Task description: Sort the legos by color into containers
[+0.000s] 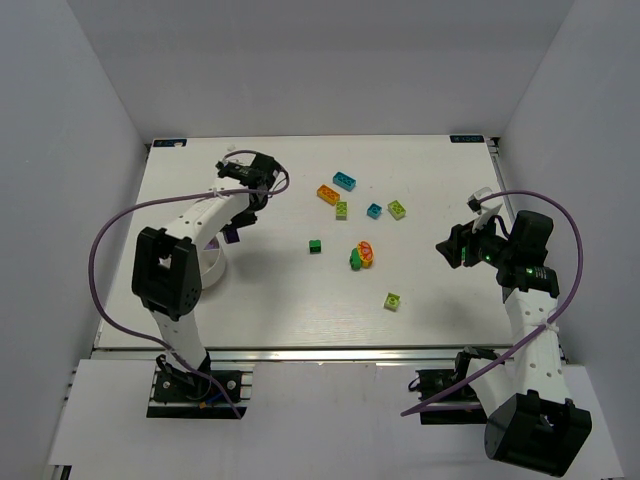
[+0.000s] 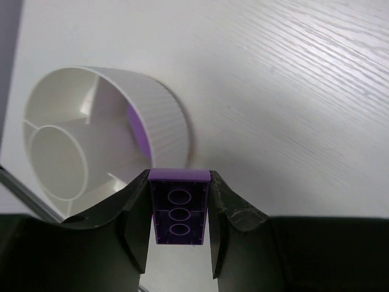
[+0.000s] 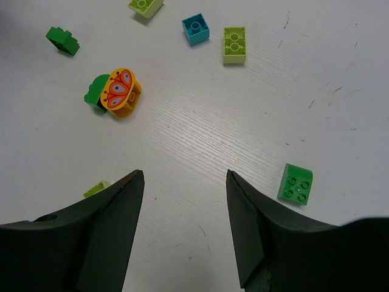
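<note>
My left gripper (image 2: 180,210) is shut on a purple lego (image 2: 179,207), underside toward the camera, held just beside the ribbed wall of the white container (image 2: 103,140), whose wedge compartments show a purple patch inside. From above, that gripper (image 1: 233,233) hangs at the container's (image 1: 213,270) far edge. My right gripper (image 3: 184,176) is open over bare table, empty. Ahead of it lie a yellow butterfly piece (image 3: 120,91) against a green lego, a dark green lego (image 3: 62,40), a cyan lego (image 3: 196,29), a lime lego (image 3: 234,44) and a green one (image 3: 296,182).
In the overhead view a cyan lego (image 1: 345,181), an orange one (image 1: 328,194) and a lime one (image 1: 341,210) lie at mid-table toward the back. Grey walls enclose the table on three sides. A purple cable loops from each arm.
</note>
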